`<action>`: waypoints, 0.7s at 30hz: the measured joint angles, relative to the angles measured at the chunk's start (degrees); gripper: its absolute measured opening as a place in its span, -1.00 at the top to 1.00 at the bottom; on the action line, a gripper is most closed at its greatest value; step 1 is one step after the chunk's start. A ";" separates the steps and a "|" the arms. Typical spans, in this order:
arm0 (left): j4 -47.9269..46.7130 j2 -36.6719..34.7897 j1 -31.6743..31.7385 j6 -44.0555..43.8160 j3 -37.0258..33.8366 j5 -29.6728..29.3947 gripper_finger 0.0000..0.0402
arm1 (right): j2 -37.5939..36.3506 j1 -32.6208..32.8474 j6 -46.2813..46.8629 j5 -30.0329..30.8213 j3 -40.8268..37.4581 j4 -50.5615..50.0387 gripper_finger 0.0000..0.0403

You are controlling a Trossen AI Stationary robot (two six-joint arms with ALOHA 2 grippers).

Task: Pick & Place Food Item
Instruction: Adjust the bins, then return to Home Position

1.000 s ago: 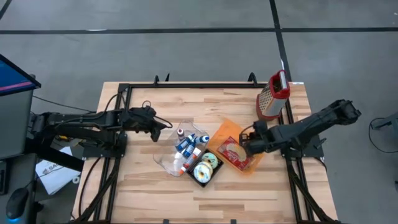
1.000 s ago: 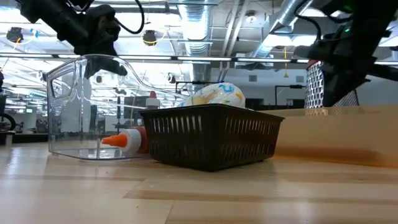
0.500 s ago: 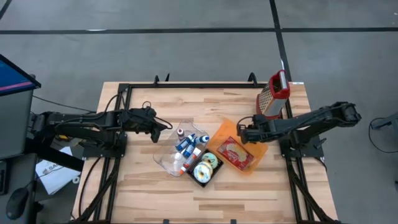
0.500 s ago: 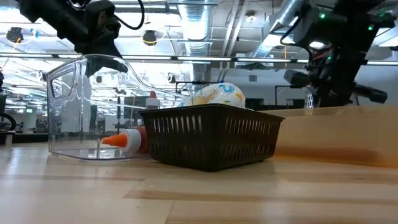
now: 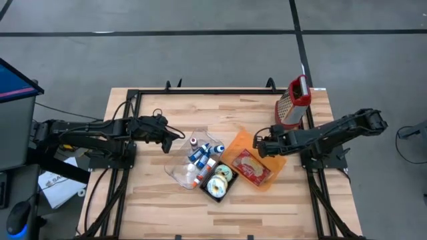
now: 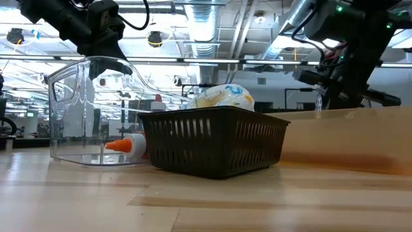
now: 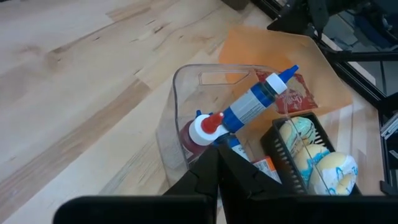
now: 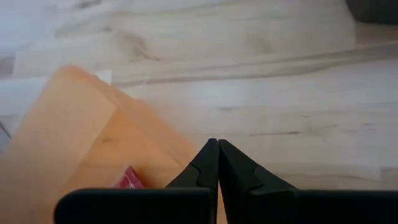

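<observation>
Right pincer (image 5: 258, 147), clenched and empty, noses the rim of the orange tray (image 5: 235, 145) holding the food packet (image 5: 251, 165), probably nudging it for access. Since a moment ago it slid from over the packet to the rim (the tray shifted too). Left pincer (image 5: 179, 133), clenched, waits above the clear bin (image 5: 181, 170).

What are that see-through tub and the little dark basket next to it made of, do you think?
The clear rounded tub looks like glossy transparent plastic: the bottles inside and the room behind show through its walls, and its edges catch highlights. The small black slatted basket looks like matte moulded plastic with even vertical slots, though coated metal can't be ruled out.
</observation>
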 joint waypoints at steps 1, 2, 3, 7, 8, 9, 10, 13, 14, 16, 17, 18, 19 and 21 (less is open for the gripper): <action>0.04 0.00 0.00 0.02 0.00 0.00 1.00 | -0.01 0.19 0.60 0.73 0.00 -0.02 1.00; 0.04 0.00 0.00 0.03 0.00 0.00 1.00 | -0.01 0.26 1.16 1.42 0.00 -0.11 1.00; 0.07 -0.03 0.00 0.05 0.00 0.00 1.00 | -0.01 0.26 1.65 2.15 0.00 -0.21 1.00; 0.08 -0.97 0.00 0.57 0.00 -0.02 1.00 | 0.01 0.72 2.26 5.46 0.94 -0.40 1.00; 0.00 -1.53 0.00 1.42 0.00 -0.02 1.00 | 0.00 1.19 2.05 7.22 1.71 -0.45 1.00; 0.17 -2.16 0.00 2.23 0.00 0.00 1.00 | -0.01 1.80 1.20 9.31 2.70 -0.59 1.00; 0.61 -2.88 0.00 3.45 0.00 0.56 1.00 | -0.10 2.53 -0.17 11.55 3.86 -0.84 1.00; 4.40 -6.27 0.02 8.66 -0.04 5.57 1.00 | -0.83 6.11 -8.42 19.58 8.01 -0.43 1.00; 6.11 -7.65 0.02 10.36 -0.04 7.27 1.00 | -1.21 7.77 -12.67 22.47 9.25 -0.13 1.00; 9.10 -11.16 0.00 13.39 -0.04 8.13 1.00 | -2.10 11.16 -22.52 26.47 10.97 2.17 1.00; 10.26 -13.18 -0.01 14.83 -0.04 7.24 1.00 | -2.93 12.83 -27.00 27.00 11.20 3.93 1.00; 11.19 -15.31 -0.02 16.26 -0.06 5.60 1.00 | -3.95 14.25 -30.32 27.00 11.14 5.55 1.00; 11.36 -17.35 0.03 17.36 -0.34 4.26 1.00 | -5.02 15.54 -32.30 26.87 10.81 7.53 1.00; 10.31 -21.35 0.40 18.34 -2.11 2.64 1.00 | -7.06 18.22 -33.32 26.62 9.80 10.43 1.00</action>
